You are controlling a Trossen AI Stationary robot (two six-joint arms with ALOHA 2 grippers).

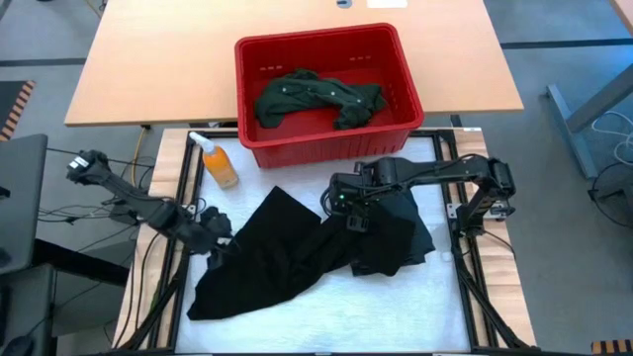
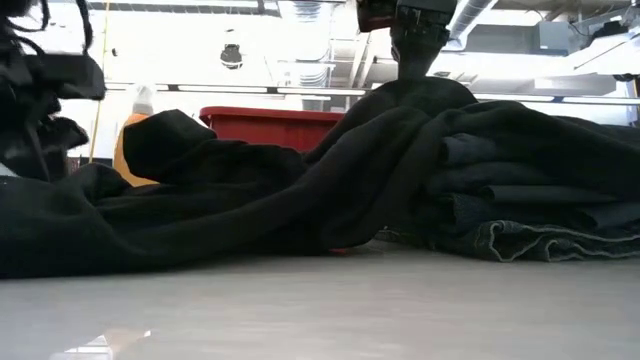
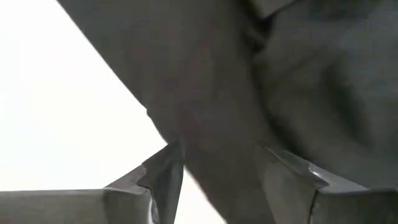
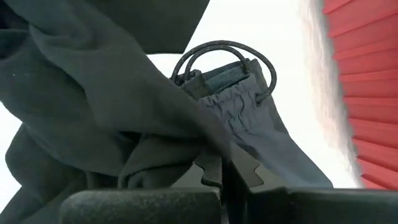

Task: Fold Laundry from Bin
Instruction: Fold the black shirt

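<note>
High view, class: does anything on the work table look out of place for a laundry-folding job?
Yes: an orange bottle stands by the bin's front left corner. It is no garment, and it sits close to the black cloth being spread.

The bin [image 1: 326, 59] is red, with a dark green shirt [image 1: 316, 97] inside. A black garment [image 1: 267, 252] sprawls over the white bench [image 1: 396, 307] (pale wood farther back). Jeans [image 2: 530, 215] are dark navy with lighter hem stitching. The bottle [image 1: 220, 163] is orange.
</note>
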